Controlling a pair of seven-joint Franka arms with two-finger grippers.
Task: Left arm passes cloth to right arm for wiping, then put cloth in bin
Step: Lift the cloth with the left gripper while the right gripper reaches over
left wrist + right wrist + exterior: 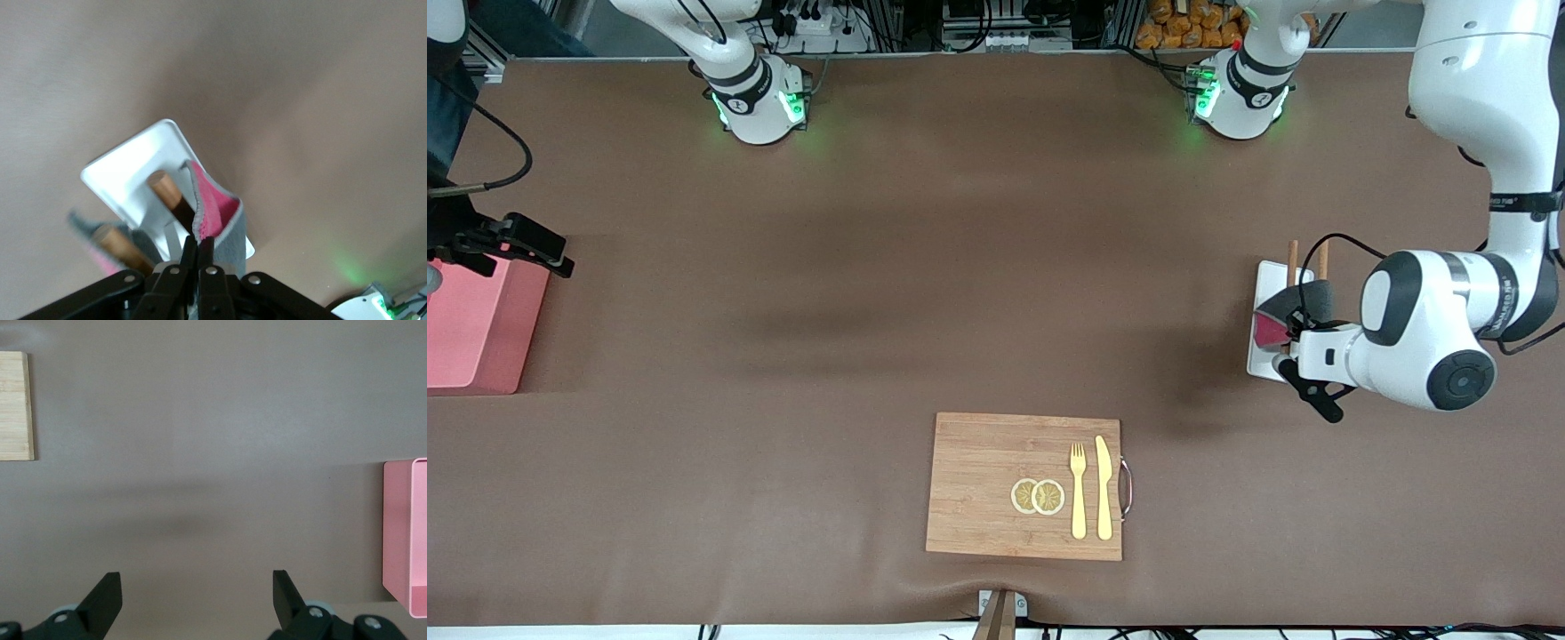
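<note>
My left gripper (1283, 343) is over the white tray (1266, 276) at the left arm's end of the table. It is shut on an edge of the cloth (1288, 311), grey outside and crimson-pink inside. In the left wrist view the shut fingers (189, 255) pinch the cloth (217, 208), which hangs over the tray (127, 175). My right gripper (535, 249) waits high beside the salmon-pink bin (471, 333) at the right arm's end. In the right wrist view it (197, 588) is open and empty over bare table, with the bin's wall (400, 533) at the edge.
Two wooden chopsticks (168, 192) stand upright on the tray beside the cloth. A wooden cutting board (978, 484) with a yellow fork (1078, 489), a knife (1104, 487) and two lemon slices (1038, 496) lies near the front camera.
</note>
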